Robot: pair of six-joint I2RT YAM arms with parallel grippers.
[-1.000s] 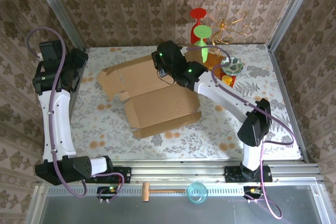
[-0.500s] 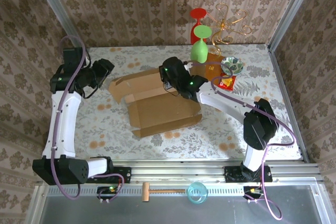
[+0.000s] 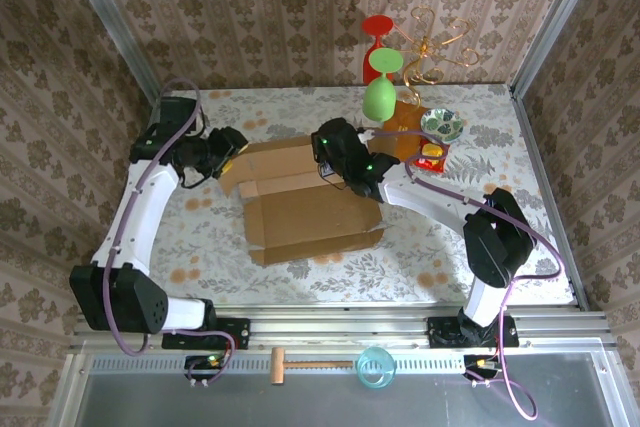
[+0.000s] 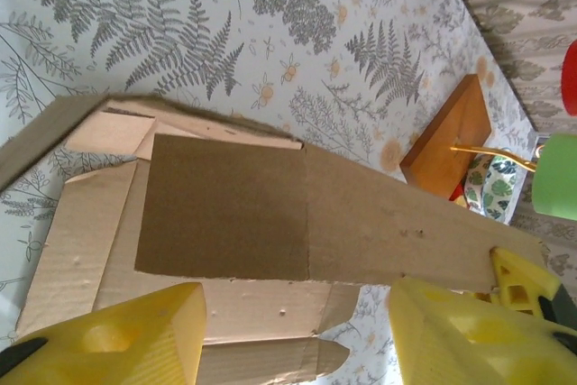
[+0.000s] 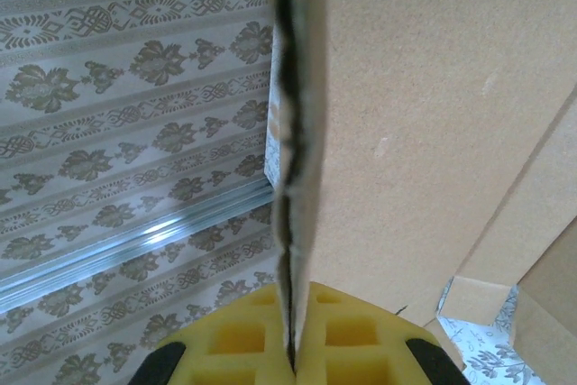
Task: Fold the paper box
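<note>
- The paper box [image 3: 310, 209] is lying mid-frame, partly folded, with lid and side flaps left to close.
- The right gripper [image 5: 293, 353] is clamping its rear panel's edge.
- The left gripper [image 4: 297, 331] is hovering by its upper-left flap, jaws apart.

Large plain brown corrugated cardboard box [image 3: 310, 212]: matt, fibrous paper, with a raw fluted cut edge. Yellow fingers [image 4: 117, 335] of the left pincer [image 4: 296, 313]: matt moulded plastic. Floral-print surface [image 3: 200, 237] under the box: matt. Orange-brown square board [image 4: 446, 137] beyond the box: smooth wood.
</note>
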